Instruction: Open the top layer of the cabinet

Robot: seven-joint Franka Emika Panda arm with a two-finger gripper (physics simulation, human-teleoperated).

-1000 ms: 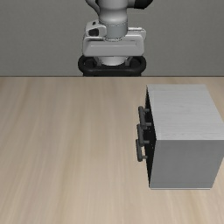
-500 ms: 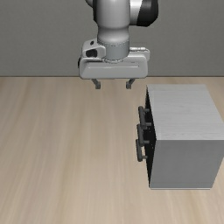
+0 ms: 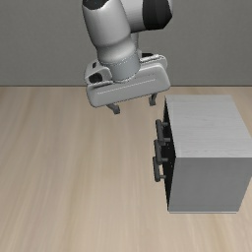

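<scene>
the gripper (image 3: 135, 104) hovers tilted, fingers spread, near the gray cabinet (image 3: 209, 148). its handles (image 3: 158, 155) sit stacked close together, so a misjudged descent could catch a lower layer.

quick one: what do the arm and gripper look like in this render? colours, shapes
The arm is glossy light grey, built of rounded tubular links, with a black section at its upper joint. The gripper has a wide, boxy, pale grey body and two short dark grey fingers. Surfaces look plain.
</scene>
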